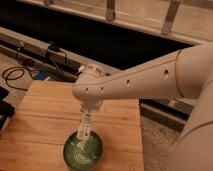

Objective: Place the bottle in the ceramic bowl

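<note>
Below, gripper (88,116) over wooden table (40,115); bottle (85,126) over ceramic bowl (83,150).

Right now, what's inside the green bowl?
The bottle stands nearly upright with its lower end in the ceramic bowl, hanging from the gripper directly above. Pale rings show on the bowl's inside. The bottle covers its own contact spot.

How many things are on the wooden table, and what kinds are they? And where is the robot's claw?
Bottles: 1, the white bottle, hanging over the bowl
Bowls: 1, the green ceramic bowl, on the wooden table
Total: 2
The claw is above the bowl, at the bottle's top.
</note>
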You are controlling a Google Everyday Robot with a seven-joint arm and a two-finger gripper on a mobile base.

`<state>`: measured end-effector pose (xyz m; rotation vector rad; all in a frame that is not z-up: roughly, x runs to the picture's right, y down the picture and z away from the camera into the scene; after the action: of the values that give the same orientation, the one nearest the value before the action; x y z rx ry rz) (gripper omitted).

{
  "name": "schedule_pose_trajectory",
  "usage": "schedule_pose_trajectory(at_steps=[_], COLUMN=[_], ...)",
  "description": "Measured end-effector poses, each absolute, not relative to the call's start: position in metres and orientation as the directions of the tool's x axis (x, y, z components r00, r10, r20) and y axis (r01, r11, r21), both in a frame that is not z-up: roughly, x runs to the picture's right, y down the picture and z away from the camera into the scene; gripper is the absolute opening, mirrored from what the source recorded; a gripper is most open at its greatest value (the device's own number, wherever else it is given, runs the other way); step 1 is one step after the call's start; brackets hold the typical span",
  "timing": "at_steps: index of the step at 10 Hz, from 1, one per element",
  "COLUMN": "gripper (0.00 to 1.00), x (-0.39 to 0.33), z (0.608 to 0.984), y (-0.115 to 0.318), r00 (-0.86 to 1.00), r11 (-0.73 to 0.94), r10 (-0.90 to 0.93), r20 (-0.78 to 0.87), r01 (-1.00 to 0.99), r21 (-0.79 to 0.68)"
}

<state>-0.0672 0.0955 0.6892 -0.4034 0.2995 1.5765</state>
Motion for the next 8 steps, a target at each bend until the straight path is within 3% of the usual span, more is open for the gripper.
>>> schedule_pose_trajectory(at_steps=[7,8], gripper=[0.74,0.79], x=[-0.0664,-0.0665], z=[0.6893,0.6893], y=[0.0954,0.0954], r00=[-0.021,-0.021], r11=[-0.049,-0.049], r10=[0.902,0.902], r20=[-0.432,-0.432], r01=[-0.997,-0.997], r21=[-0.055,-0.055])
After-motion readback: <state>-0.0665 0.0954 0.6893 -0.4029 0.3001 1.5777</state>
